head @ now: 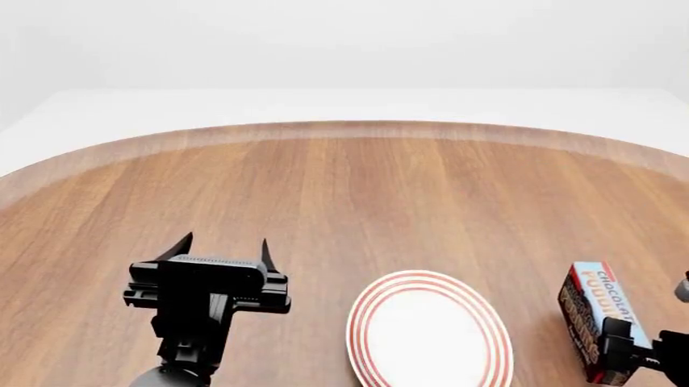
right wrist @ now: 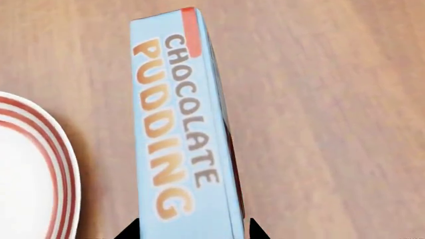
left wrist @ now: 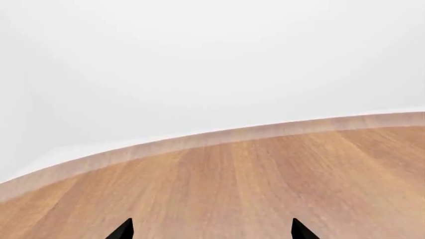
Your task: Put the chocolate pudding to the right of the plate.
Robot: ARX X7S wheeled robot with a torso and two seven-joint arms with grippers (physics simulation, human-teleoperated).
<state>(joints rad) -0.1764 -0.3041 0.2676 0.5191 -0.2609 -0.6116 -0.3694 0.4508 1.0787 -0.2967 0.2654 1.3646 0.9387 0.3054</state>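
Note:
The chocolate pudding (head: 603, 310) is a carton with a light blue top and dark brown sides. It stands on a narrow side just right of the plate (head: 431, 280), a white round plate with red rings. My right gripper (head: 630, 363) holds the carton's near end at the view's bottom right corner. In the right wrist view the black fingertips (right wrist: 131, 230) press against both sides of the pudding (right wrist: 179, 124), and the plate's rim (right wrist: 63, 164) lies a short gap away. My left gripper (head: 224, 246) hovers open and holds nothing, left of the plate, its tips (left wrist: 123, 230) wide apart.
The round wooden table (head: 344, 185) curves away to a pale edge band (left wrist: 219, 137) at the back, with white floor beyond.

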